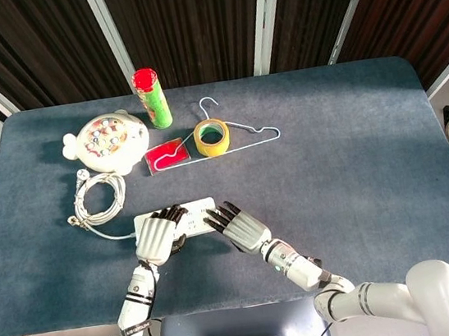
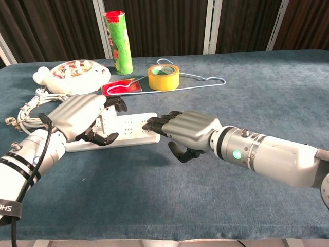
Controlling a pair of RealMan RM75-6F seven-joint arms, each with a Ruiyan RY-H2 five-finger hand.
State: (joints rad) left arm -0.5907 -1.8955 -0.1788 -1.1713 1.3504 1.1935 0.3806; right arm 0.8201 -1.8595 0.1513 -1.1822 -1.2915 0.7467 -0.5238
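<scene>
Two hands meet on a white plastic power strip (image 1: 175, 220) in the head view. The left hand (image 1: 156, 236) lies over the strip's left half, fingers curled round a white block on it; the right hand (image 1: 238, 225) has its fingertips (image 1: 211, 217) at the strip's right end, fingers straight and spread apart, gripping nothing. The strip lies on the blue felt counter (image 1: 355, 151); its coiled white cable (image 1: 96, 199) sits just beyond and left of it. Well beyond the strip are a white fishing-game toy (image 1: 108, 141), a green tube with a red lid (image 1: 151, 98), a red card (image 1: 166, 155), a yellow tape roll (image 1: 211, 137) and a pale wire hanger (image 1: 236, 131).

In the chest view the left hand (image 2: 82, 117) clasps the white block on the strip, thumb on the block's near side; the right hand (image 2: 186, 130) touches the strip's right end. No writing is legible on the tube (image 2: 118, 36).
</scene>
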